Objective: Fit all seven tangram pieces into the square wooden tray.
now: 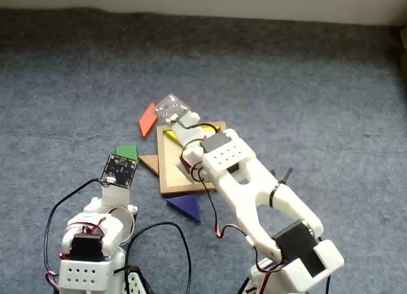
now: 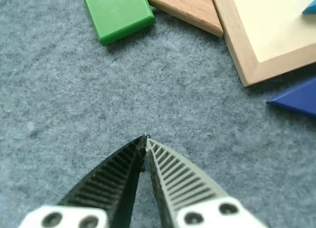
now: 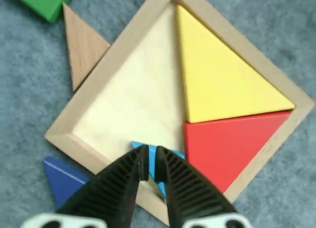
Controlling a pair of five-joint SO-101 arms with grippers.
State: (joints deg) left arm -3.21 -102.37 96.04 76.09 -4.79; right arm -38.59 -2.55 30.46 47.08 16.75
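Right wrist view — right tool (image 3: 151, 150) nearly closed over light-blue triangle (image 3: 152, 166) inside wooden tray (image 3: 111, 65); left tool (image 2: 146, 140) closed, empty — above the bench (image 2: 74, 99).

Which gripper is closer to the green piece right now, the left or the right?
Left. The left gripper hangs over the carpet, short of the green piece; the right gripper is over the wooden tray, above the light blue piece, farther off.

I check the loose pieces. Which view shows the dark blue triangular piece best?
The high view: the dark blue triangular piece is whole there. Left wrist: one tip; right wrist: one end.
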